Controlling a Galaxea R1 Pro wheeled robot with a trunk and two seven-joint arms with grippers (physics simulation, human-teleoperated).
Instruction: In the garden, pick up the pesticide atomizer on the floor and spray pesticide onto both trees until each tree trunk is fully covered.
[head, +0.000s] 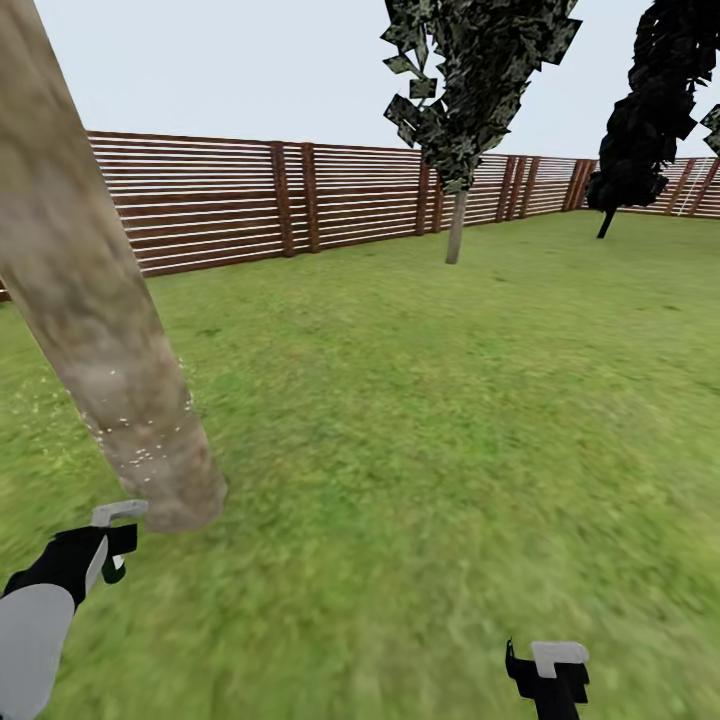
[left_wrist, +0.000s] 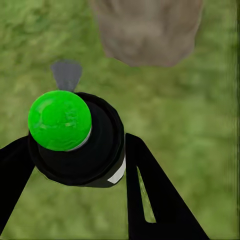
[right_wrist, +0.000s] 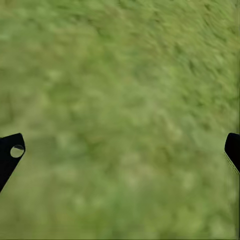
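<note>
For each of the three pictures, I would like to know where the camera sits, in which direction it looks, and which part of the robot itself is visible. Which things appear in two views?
Head view: from the robot's head, forward and down over the lawn to the fence; left gripper and right gripper show.
Left wrist view: along the left gripper's fingers, shut on the atomizer, toward the grass.
Right wrist view: along the open right gripper's fingers, toward grass.
Shared: the tree trunk appears in the head and left wrist views.
</note>
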